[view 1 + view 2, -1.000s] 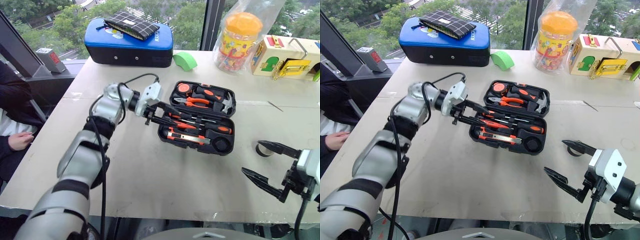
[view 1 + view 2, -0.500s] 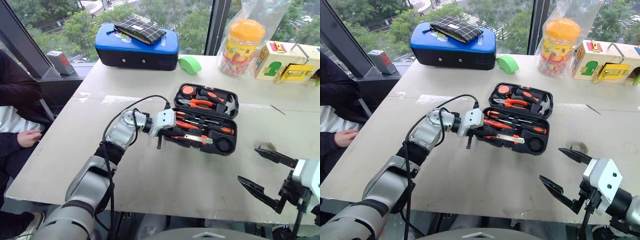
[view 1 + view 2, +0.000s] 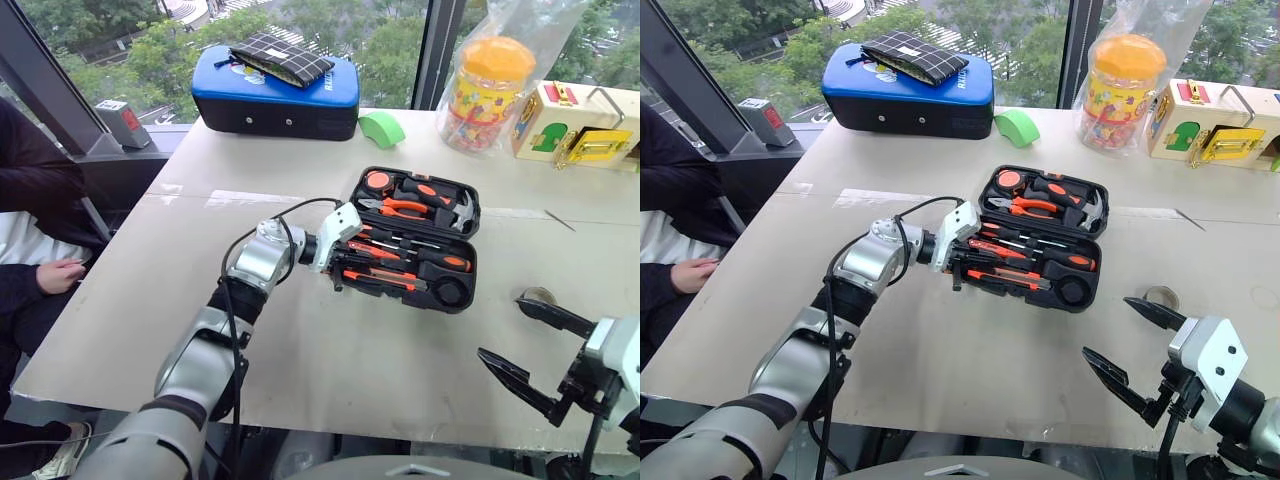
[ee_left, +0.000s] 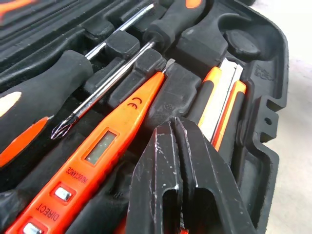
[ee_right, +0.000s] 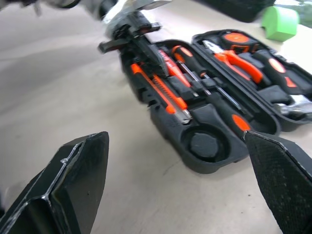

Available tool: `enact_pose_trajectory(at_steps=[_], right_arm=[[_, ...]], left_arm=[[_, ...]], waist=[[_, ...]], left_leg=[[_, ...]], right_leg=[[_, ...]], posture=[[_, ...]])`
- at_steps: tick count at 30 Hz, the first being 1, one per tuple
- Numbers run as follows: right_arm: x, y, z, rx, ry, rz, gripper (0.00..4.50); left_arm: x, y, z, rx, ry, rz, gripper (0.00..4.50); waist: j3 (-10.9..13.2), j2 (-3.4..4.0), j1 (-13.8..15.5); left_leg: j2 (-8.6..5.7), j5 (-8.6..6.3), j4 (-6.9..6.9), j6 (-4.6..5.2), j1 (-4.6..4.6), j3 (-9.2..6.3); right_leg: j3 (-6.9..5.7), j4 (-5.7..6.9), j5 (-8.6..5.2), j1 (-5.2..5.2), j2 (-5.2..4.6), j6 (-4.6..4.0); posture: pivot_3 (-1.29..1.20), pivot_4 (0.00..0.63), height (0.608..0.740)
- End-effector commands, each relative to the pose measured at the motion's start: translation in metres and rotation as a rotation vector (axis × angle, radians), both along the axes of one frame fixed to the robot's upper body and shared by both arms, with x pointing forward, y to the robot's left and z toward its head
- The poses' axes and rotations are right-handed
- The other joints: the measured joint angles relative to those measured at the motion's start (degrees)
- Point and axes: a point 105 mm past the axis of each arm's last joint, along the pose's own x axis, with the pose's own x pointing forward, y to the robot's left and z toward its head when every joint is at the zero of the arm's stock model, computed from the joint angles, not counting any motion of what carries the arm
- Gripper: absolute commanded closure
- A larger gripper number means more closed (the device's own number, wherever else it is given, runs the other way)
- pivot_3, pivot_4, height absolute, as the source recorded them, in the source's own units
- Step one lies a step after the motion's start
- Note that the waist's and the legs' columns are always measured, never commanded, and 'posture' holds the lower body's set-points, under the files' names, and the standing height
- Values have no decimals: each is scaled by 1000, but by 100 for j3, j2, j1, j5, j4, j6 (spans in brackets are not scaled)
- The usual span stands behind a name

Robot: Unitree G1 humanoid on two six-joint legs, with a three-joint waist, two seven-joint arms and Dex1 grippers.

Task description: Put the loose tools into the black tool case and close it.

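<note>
The black tool case (image 3: 455, 297) lies open in the middle of the table. Its recesses hold two steel-shaft screwdrivers (image 4: 122, 73), the orange tester screwdriver (image 4: 97, 156) and the black-and-orange utility knife (image 4: 222, 105). Pliers (image 3: 400, 206) and other tools sit in the far half. My left gripper (image 3: 347, 268) is shut with nothing between its fingers. It rests at the case's near-left end, tips down among the tester and knife. My right gripper (image 3: 500, 328) hangs open over the table's front right edge, apart from the case.
At the back stand a blue-topped soft case (image 3: 265, 90) with a checked pouch on it, a green arch-shaped block, an orange-lidded jar in a bag (image 3: 485, 85) and a wooden latch box (image 3: 580, 120). A small ring (image 3: 535, 296) lies by the right gripper. A person sits at the left (image 3: 35, 240).
My left gripper has closed and sunk down and to the right, onto the tools at the case's near-left end. The right gripper has stayed in place, open.
</note>
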Motion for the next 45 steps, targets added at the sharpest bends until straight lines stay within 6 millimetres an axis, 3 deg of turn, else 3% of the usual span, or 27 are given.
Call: enact_pose_trajectory(at_steps=[1, 3, 7, 10, 13, 14, 18, 20, 23, 27, 30, 33, 36, 40, 45], right_arm=[[12, -19, -7, -55, 45, -163, 0], [21, -29, -10, -48, 81, -236, 0], [41, -55, -22, -107, 231, -339, 0], [54, -64, -30, -132, 337, -350, 859], [59, -74, -32, -168, 368, -370, 2293], [69, -80, -38, -204, 394, -392, 2711], [90, -78, -46, -227, 452, -367, 2711], [94, -82, -50, -250, 486, -374, 3163], [99, -85, -56, -290, 522, -365, 4470], [103, -86, -56, -313, 533, -338, 4470], [104, -82, -38, -320, 493, -299, 4470], [89, -36, 2, -265, 422, -36, 4470], [83, -7, 9, -275, 407, 93, 4470], [96, 21, -4, -317, 434, 139, 4470], [110, 33, -27, -404, 438, 153, 4470]], left_arm=[[-16, -13, 49, -236, -126, -74, 4412], [-36, -5, 67, -302, -135, -145, 4412], [-76, 8, 82, -337, -89, -258, 3161], [-92, 21, 81, -278, -98, -266, 1627], [-100, 19, 83, -269, -92, -288, 219], [-106, 25, 84, -261, -113, -290, 0], [-117, 31, 82, -242, -144, -257, 0], [-118, 28, 81, -245, -156, -238, 0], [-122, 26, 79, -250, -156, -214, 0], [-123, 24, 78, -258, -164, -182, 0], [-122, 28, 75, -258, -170, -144, 0], [-124, 31, 78, -268, -160, -115, 0], [-124, 38, 75, -235, -169, -92, 0], [-126, 52, 75, -209, -166, -68, 0], [-129, 60, 70, -184, -156, -42, 0]], waist=[[17, -7, -6], [33, -20, -32], [28, 5, -137], [31, 18, -146], [39, 20, -67], [41, 18, -48], [55, 12, -129], [58, 12, -118], [61, 15, -91], [62, 13, -80], [63, 15, -80], [72, 30, -67], [69, 23, -90], [74, 13, -160], [76, 14, -144]], left_leg=[[0, 0, 0, 0, -8, 0], [0, 0, 1, 0, -28, 0], [9, 2, -8, -5, -54, 7], [10, 2, -24, -3, -50, 8], [11, 1, -26, -1, -55, 2], [10, 1, -23, -1, -58, 2], [6, -3, -21, 5, -49, 44], [7, -4, -21, 6, -49, 39], [8, -4, -22, 7, -54, 34], [13, -4, -22, 7, -55, 32], [13, -4, -22, 7, -50, 45], [13, -5, -22, 9, -54, 48], [24, -5, -25, 9, -55, 46], [30, -6, -31, 8, -54, 48], [18, -5, -24, 6, -91, 32]], right_leg=[[8, -7, 1, -1, -5, -1], [16, -14, 3, -20, -31, -4], [19, -13, 9, -58, -23, -14], [19, -24, 8, -57, -19, -15], [11, -27, 8, -57, -5, -15], [8, -28, 8, -57, 4, -15], [22, -31, 9, -57, -2, -15], [26, -31, 9, -57, -3, -14], [27, -34, 9, -59, 0, -14], [29, -37, 9, -60, 0, -14], [29, -35, 10, -59, -1, -13], [31, -34, 10, -65, -2, -13], [30, -33, 10, -70, -1, -12], [29, -35, 9, -73, -1, -14], [32, -39, 13, -110, -18, -18]], posture=[[0, 150, 740], [0, 150, 740], [0, 150, 740], [0, 150, 740], [0, 150, 740], [0, 150, 740], [0, 150, 740], [0, 150, 740], [0, 150, 740], [0, 150, 740], [0, 150, 740], [0, 150, 740], [0, 150, 740], [0, 150, 740], [0, 150, 740]])
